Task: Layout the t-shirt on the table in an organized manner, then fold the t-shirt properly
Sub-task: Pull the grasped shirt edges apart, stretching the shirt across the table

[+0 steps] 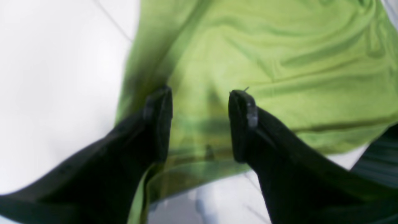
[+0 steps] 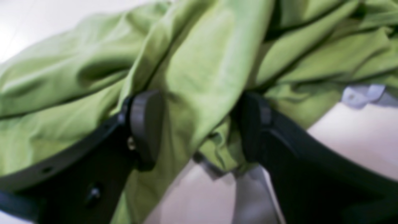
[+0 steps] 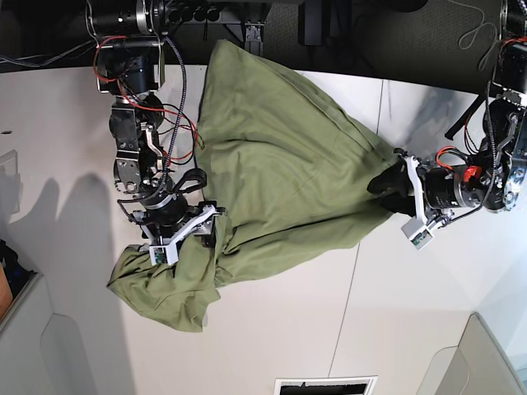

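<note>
The soft olive-green cotton t-shirt (image 3: 280,173) lies on the big flat white table (image 3: 272,337), stretched between the two arms but still lumpy, with a crumpled heap at one end, so I think the laying-out step is not done yet and no folding has begun. The black left gripper (image 1: 200,124) has its fingers apart over one edge of the cloth, and the black right gripper (image 2: 199,124) has its fingers apart too, with a thick fold of cloth loose between them. Next, I think each gripper must pinch an edge again and pull the cloth smooth and flat.
</note>
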